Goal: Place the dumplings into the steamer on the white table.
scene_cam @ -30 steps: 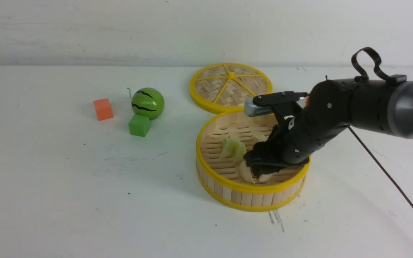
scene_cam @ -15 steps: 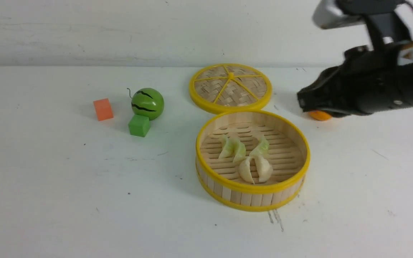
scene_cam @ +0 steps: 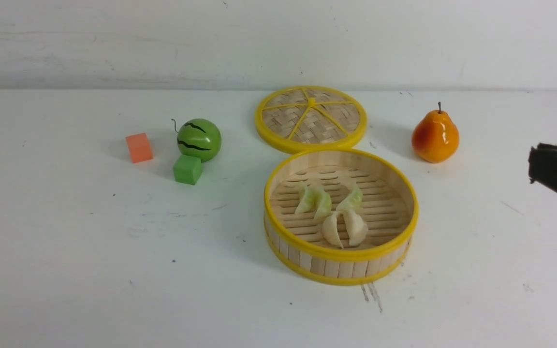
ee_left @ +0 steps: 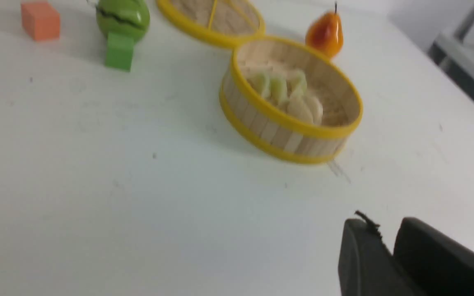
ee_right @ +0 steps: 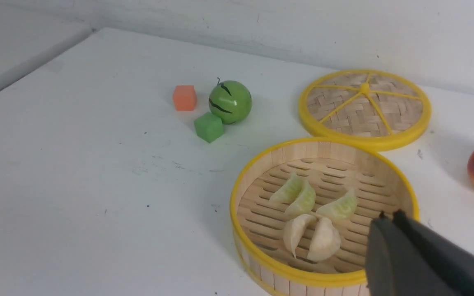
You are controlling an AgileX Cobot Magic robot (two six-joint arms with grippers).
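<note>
Five dumplings (scene_cam: pixel 330 227) lie inside steamer (scene_cam: pixel 339 254).
Judged light, slick; grip across the belly. Right pincer (ee_right: pixel 389 217) closed and left pincer (ee_left: pixel 387 238) part open, both empty.

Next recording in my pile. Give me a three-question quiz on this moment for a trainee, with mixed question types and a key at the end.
1. True or false: the dumplings lie inside the steamer.
2. Which thing sits closest to the watermelon toy? A. green cube B. pear C. woven lid
3. Fill in: the right gripper is ____, with nothing in it.

Key: 1 true; 2 A; 3 shut.
</note>
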